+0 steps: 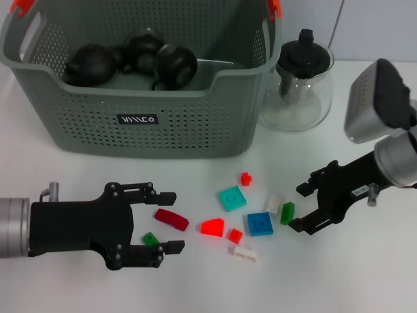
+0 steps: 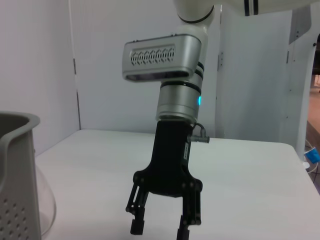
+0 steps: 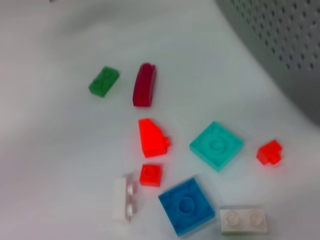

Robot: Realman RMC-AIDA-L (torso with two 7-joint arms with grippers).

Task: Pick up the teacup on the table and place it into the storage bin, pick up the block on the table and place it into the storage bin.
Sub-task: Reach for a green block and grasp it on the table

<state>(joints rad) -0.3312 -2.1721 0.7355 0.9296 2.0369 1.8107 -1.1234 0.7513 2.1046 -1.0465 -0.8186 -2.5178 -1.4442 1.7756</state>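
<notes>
From the head view, three dark teapot-like pieces (image 1: 130,62) are being seen already lying inside the storage bin (image 1: 140,120), so the teacup half of the task is being judged as done; no teacup is being shown on the table (image 1: 78,287). The blocks are being left scattered on the white surface in front of the bin. The left gripper (image 1: 171,221) is being held well above the table, its jaws spread wide, with the dark red block (image 1: 171,220) lying below, between the fingertips and the small green block (image 1: 150,239) just beside the near finger. The right gripper (image 1: 301,207) is being held open too, the green brick (image 1: 287,213) touching or nearly touching its tips. A glass teapot (image 1: 301,81) is being left standing beside the bin.

From the left wrist view, only the right gripper (image 2: 159,227) is being shown, fingers parted, hanging over the table.

From the right wrist view, the blocks are being looked down on: the dark red block (image 3: 144,84), the teal plate (image 3: 216,145), the blue plate (image 3: 186,205). None is being gripped yet.
</notes>
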